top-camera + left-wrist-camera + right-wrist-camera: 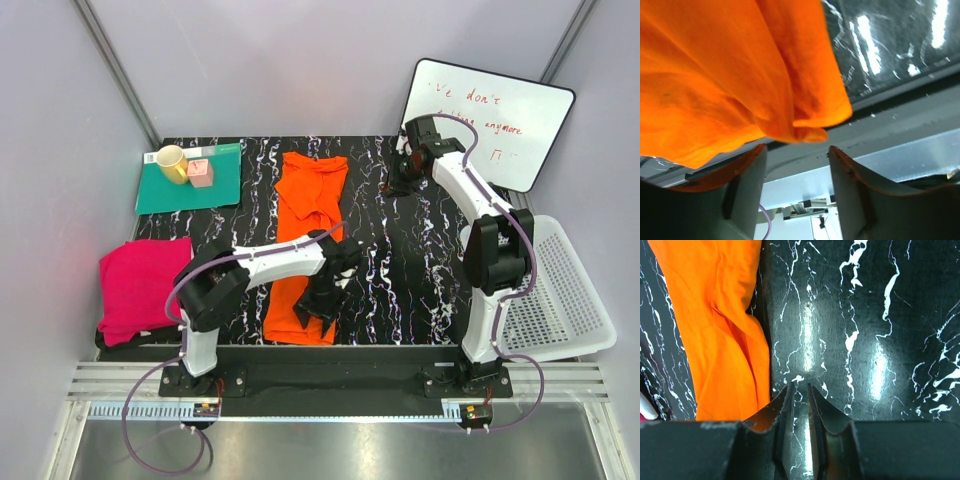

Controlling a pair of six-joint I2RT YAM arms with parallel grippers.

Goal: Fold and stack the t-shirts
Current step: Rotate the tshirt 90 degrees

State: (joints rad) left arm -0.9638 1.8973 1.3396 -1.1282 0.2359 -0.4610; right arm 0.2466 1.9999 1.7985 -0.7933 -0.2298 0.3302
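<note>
Top external: orange shirt (312, 190) lies centre, pink shirt (140, 285) near left. Left tool (797, 150) stands open at orange cloth, gripping nothing; right tool (799, 386) barely ajar, empty.

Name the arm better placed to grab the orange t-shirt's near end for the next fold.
Left. The left gripper hangs over the near end of the orange t-shirt, jaws apart, with the hem just ahead of them. The right gripper sits far back over bare table, beside the shirt's far end.
</note>
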